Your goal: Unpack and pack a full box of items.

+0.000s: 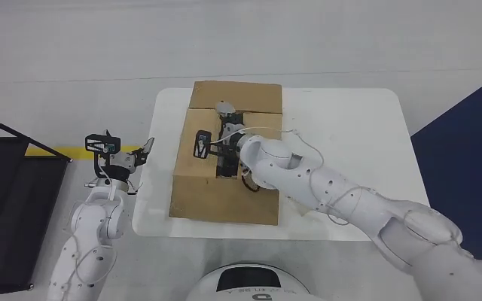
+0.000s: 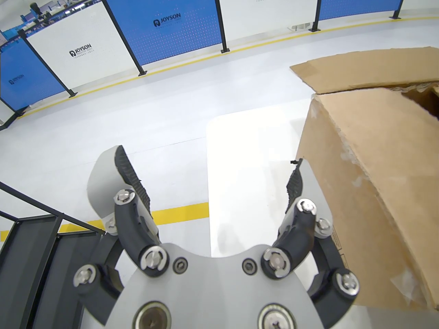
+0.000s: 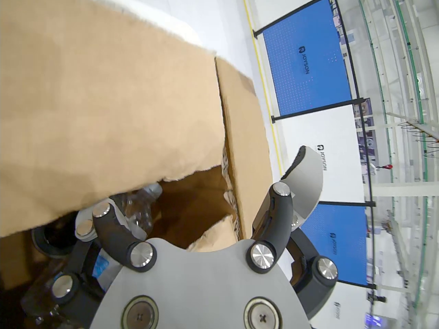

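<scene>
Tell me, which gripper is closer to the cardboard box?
Right. The right gripper is at the top opening of the cardboard box, open fingers either side of a flap. The left gripper hangs open beside the box, apart from it.

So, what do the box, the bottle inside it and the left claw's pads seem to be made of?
Box: brown corrugated cardboard, matte; its torn edges look fluted.
Bottle: probably clear plastic, glossy and see-through.
Left claw pads: likely black rubber, with a ribbed texture.
</scene>
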{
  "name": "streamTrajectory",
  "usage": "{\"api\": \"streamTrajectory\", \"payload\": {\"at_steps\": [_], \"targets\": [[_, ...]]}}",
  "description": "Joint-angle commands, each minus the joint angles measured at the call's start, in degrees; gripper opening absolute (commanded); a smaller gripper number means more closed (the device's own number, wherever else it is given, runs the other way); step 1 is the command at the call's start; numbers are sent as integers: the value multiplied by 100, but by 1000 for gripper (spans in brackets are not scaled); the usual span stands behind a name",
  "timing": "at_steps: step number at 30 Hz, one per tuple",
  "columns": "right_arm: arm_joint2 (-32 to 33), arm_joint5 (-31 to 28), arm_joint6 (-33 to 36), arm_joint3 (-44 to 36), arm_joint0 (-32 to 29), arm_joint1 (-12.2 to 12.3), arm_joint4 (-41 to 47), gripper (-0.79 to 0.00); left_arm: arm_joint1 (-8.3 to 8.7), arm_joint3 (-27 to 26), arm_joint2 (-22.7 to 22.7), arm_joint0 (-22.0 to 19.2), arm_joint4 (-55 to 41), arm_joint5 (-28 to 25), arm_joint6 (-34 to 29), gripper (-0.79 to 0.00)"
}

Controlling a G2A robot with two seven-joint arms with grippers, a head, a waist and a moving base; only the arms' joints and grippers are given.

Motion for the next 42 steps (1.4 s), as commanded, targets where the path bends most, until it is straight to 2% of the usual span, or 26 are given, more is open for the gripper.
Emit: {"api": "streamTrajectory", "payload": {"at_steps": [1,4,6,9,12,16,21,27,30,32,35,38,42], "targets": [[217,-26,-549,62,-23,-33,380,0,0,0,0,0,0,0,0,0],[442,-33,-898,88,-63,-76,657,0,0,0,0,0,0,0,0,0],[501,-38,-901,53,-53,-132,706,0,0,0,0,0,0,0,0,0],[428,7,-658,7,21,-290,650,0,-1,-1,-18,-7,-15,21,16,0],[235,67,-299,64,175,-546,591,0,-7,27,-410,48,-539,58,256,0],[-107,137,130,343,447,-1004,520,0,22,120,-1228,163,-1191,-107,412,0],[-539,-52,457,1040,779,-1713,559,0,40,146,-1792,239,-1463,-275,493,0],[-901,-155,685,2058,1043,-2595,376,0,27,77,-2075,410,-1799,-661,657,0],[-818,-21,581,2327,1112,-2871,380,0,16,-33,-2026,531,-1717,-861,697,0],[-686,211,434,2353,1115,-2928,309,0,8,-143,-1922,580,-1524,-888,679,0],[-409,714,304,2082,955,-2808,46,0,-6,-399,-1692,620,-1178,-858,629,0],[60,1206,252,1428,573,-2453,-391,0,-21,-745,-1462,654,-865,-816,547,0],[915,1595,450,93,-412,-1789,-1385,0,-29,-1256,-1218,619,-438,-759,368,0]]}}
